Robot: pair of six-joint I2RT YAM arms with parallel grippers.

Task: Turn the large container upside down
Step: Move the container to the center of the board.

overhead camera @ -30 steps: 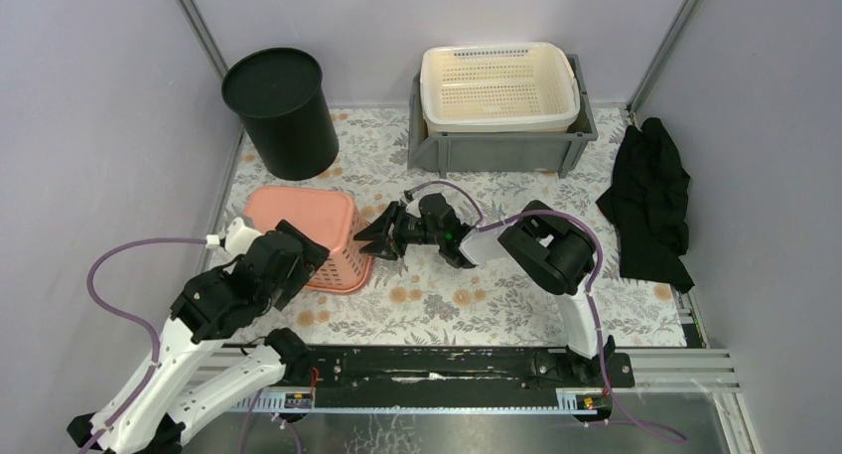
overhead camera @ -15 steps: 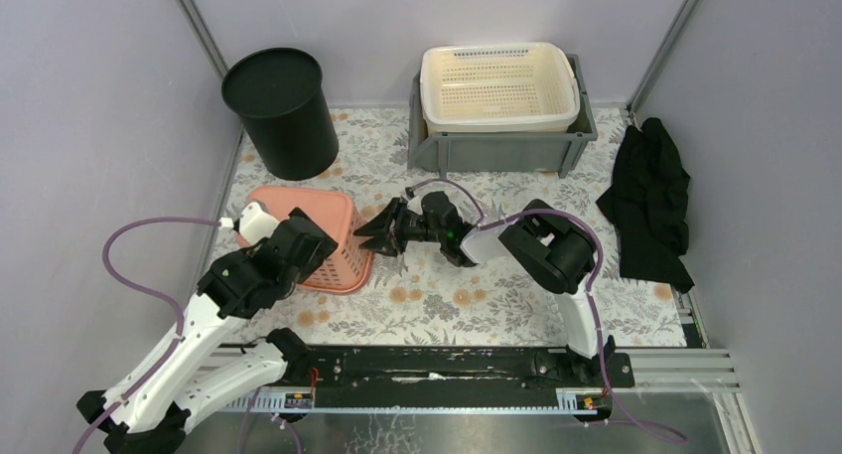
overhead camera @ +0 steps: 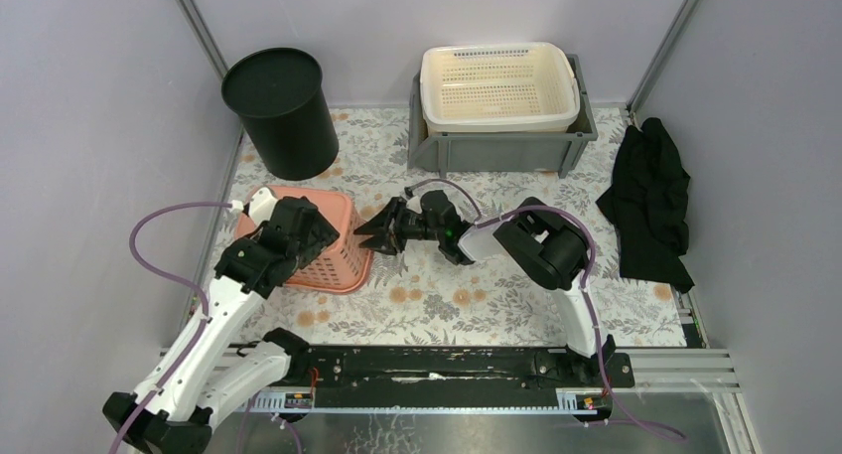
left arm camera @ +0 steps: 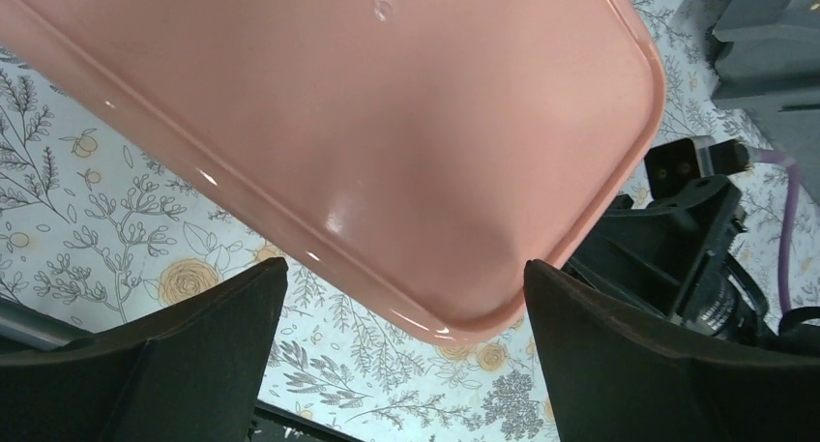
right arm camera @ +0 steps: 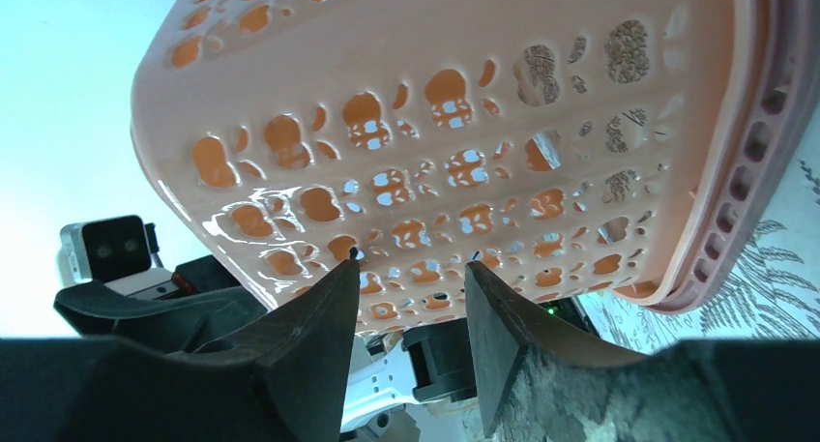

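The large container is a pink perforated basket (overhead camera: 345, 252) lying bottom up on the flowered mat at the left. Its smooth base (left arm camera: 387, 123) fills the left wrist view, and its holed side wall (right arm camera: 464, 123) fills the right wrist view. My left gripper (overhead camera: 298, 230) hovers over the base near its front corner, jaws wide open (left arm camera: 406, 268) and holding nothing. My right gripper (overhead camera: 369, 232) points left at the basket's right side wall. Its jaws (right arm camera: 412, 264) stand apart with nothing between them, tips at or just off the wall; I cannot see contact.
A black round bin (overhead camera: 281, 106) stands at the back left. A cream basket (overhead camera: 499, 84) sits in a grey crate (overhead camera: 496, 154) at the back centre. A black cloth (overhead camera: 650, 201) lies at the right edge. Purple walls close in both sides.
My left arm has moved slightly toward the far wall, keeping its open gripper above the basket's base. The right arm and the basket have barely moved.
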